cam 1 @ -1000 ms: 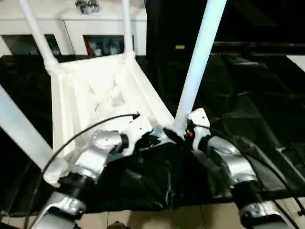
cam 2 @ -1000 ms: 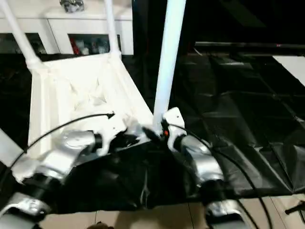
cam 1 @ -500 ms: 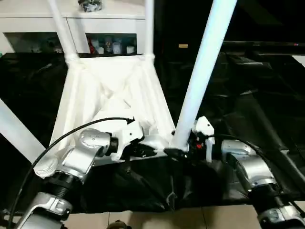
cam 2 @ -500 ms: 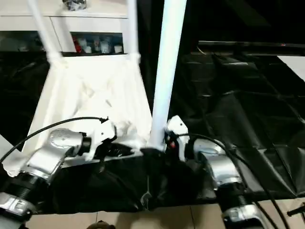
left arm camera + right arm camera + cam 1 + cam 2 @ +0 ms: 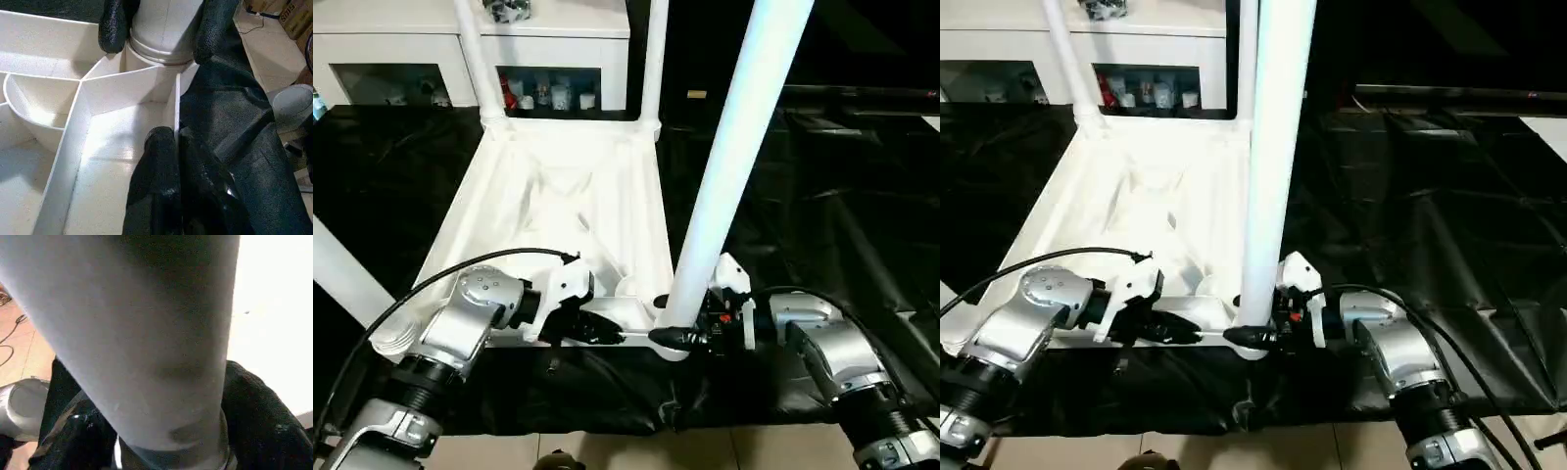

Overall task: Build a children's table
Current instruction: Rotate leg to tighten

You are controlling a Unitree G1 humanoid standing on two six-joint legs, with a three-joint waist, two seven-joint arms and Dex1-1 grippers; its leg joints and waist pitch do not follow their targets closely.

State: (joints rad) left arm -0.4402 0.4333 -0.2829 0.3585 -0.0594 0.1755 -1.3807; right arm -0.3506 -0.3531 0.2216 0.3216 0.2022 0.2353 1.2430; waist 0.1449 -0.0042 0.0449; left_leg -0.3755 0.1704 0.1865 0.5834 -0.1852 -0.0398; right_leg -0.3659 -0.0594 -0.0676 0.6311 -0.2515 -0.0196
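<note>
An all-white children's table [image 5: 563, 211] lies upside down on a black plastic sheet [image 5: 842, 225], its rimmed top facing up like a shallow tray and its long axis running away from the robot toward a white cabinet [image 5: 460, 49] with glass doors at the far side. All places here are given relative to the table top. At its near right corner, one long tubular leg [image 5: 734, 166] rises from the rounded corner socket, standing nearly upright and leaning slightly right as it climbs. Two more legs stand upright at the far corners, and a fourth slants up and off to the left from the near left corner. The right gripper [image 5: 677, 338] reaches in from the right of that near right corner, its two black fingers set on either side of the leg's flared base just above the socket; they embrace the leg, but whether they press on it firmly cannot be told. This placement probably serves to seat or steady the leg in its socket. The left gripper [image 5: 604, 335] comes in from the left along the near edge, its fingers pinched shut over the thin upright rim wall close to the same corner, seemingly to hold the top still while the leg is worked. All four legs appear to be in place, so the assembly looks close to finished.
</note>
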